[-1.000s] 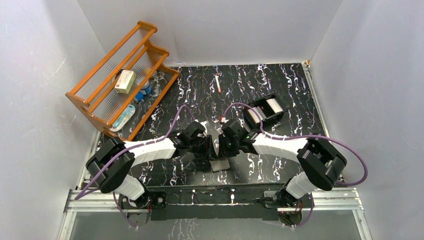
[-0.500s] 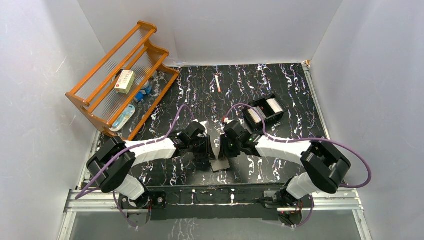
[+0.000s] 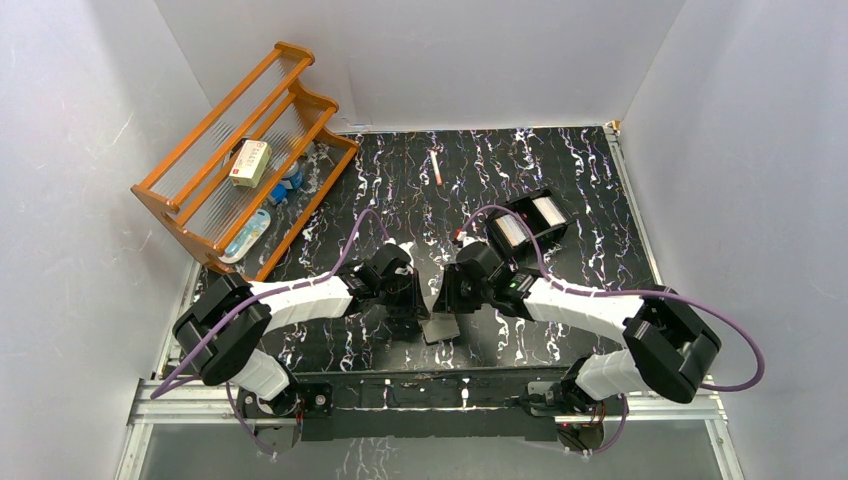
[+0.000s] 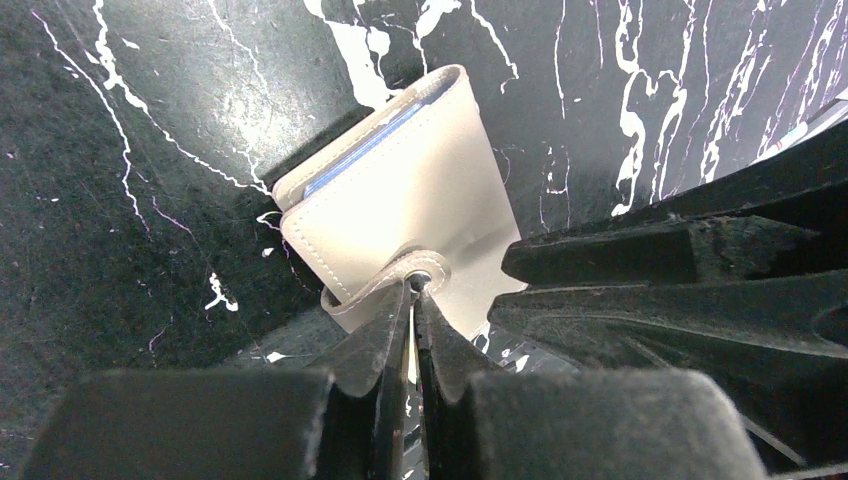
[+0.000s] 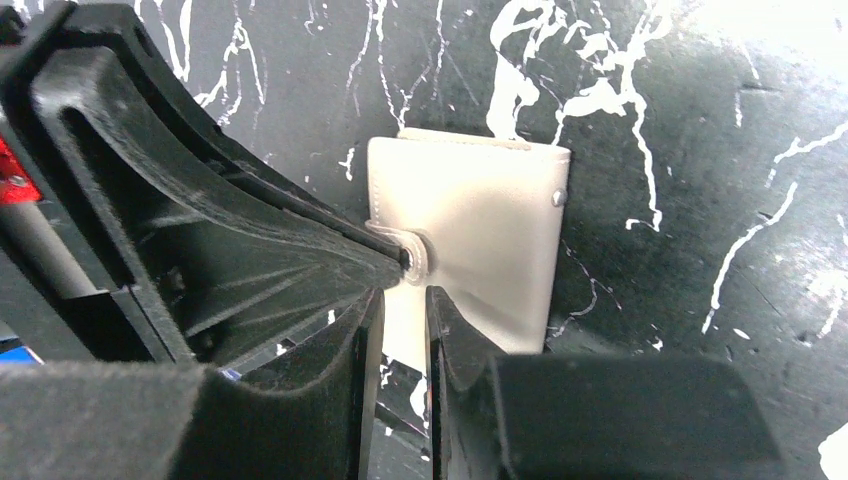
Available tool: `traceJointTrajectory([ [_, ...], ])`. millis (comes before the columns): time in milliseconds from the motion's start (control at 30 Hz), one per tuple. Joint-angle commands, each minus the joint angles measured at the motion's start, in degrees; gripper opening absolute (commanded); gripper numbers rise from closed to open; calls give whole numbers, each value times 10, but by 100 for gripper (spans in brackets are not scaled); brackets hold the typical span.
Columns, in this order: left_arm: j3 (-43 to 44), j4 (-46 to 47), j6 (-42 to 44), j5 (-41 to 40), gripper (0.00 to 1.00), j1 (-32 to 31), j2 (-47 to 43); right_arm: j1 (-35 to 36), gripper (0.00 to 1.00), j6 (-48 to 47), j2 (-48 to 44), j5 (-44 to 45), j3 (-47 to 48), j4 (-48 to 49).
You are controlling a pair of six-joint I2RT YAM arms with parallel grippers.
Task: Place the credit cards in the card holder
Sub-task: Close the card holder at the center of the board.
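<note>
The left gripper (image 4: 412, 292) is pinching the snap tab (image 4: 420, 268) of the closed card holder (image 4: 400, 190) lying on the table (image 4: 150, 150). The right gripper (image 5: 402, 300) is hovering above with jaws parted and empty. The tab may slip, or the holder drag unopened.

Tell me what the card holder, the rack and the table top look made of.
Card holder: matte grey-beige leather or imitation; stitched edge, snap tab. Rack: orange-brown wood frame by its look, clear ribbed panels, probably plastic. Table top: black with white marble-like veins; stone or print, cannot tell.
</note>
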Motion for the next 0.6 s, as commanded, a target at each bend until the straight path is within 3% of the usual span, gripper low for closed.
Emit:
traceJointTrajectory([
  [0, -7, -6, 5, -2, 6, 3, -6, 2, 30, 17, 13, -14, 3, 42],
  [567, -16, 5, 4, 5, 7, 3, -8, 2, 27, 21, 68, -29, 10, 68],
])
